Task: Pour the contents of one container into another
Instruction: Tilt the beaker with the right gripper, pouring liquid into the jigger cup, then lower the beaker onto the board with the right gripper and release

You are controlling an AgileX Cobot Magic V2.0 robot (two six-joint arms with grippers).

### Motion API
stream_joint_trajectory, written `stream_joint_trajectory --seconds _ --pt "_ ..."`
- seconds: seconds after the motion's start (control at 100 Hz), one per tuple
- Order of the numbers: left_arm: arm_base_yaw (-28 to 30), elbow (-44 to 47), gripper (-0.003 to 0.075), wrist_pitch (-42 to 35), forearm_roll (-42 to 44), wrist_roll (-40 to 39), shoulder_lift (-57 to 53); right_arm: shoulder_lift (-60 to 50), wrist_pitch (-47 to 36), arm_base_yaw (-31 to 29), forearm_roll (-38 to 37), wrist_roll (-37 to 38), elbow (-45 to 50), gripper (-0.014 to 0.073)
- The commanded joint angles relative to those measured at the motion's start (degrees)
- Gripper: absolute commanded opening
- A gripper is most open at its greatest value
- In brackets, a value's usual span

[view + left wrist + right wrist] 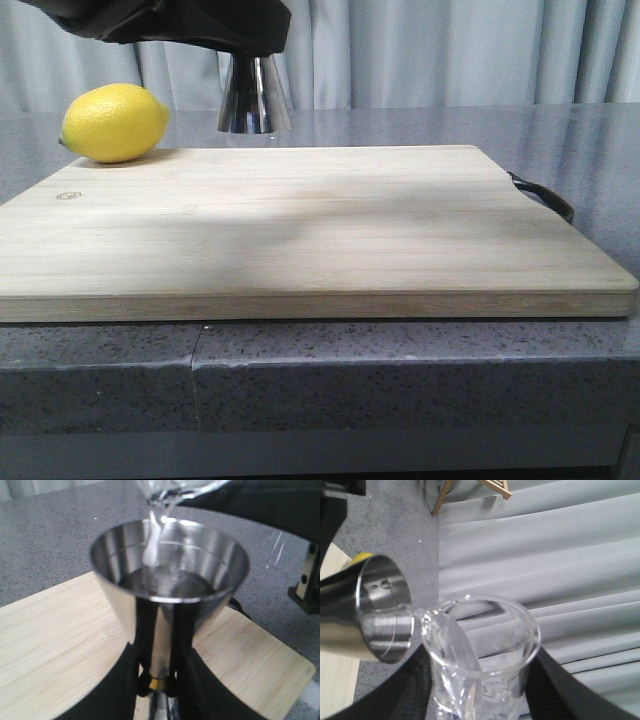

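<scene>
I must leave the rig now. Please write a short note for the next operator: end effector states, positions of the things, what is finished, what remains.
Left end effector: shut on the steel jigger, held upright above the cutting board.
Right end effector: shut on the glass beaker, tilted with its lip at the jigger's rim.
Done: both containers are picked up and pouring is under way; a clear stream falls into the jigger's upper cup, which already holds some liquid.
Left: finish the pour, bring the beaker upright, set both down.
A lemon lies on the board's far left corner.
</scene>
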Motion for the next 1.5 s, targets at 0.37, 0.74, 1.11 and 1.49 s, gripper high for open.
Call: stream_joint_trajectory --seconds 0.37,0.74,1.11,1.49 --pt "-0.29 -1.90 -0.0020 -4.15 0.16 -0.09 -1.24 -1.96 -3.13 0.10 1.28 -2.73 -2.11 0.0181" --pt "-0.29 -1.90 -0.0019 -4.15 0.16 -0.09 -1.24 -1.96 -2.84 0.10 2.09 -2.62 -2.11 0.0181" --pt "-0.29 -1.90 -0.0020 -4.15 0.67 -0.09 -1.24 -1.96 -1.16 0.10 5.77 13.75 -2.11 0.0181" --pt "-0.29 -1.90 -0.0019 -4.15 1.67 -0.09 -1.24 -1.70 -1.48 -1.23 18.31 30.79 -2.11 0.0181"
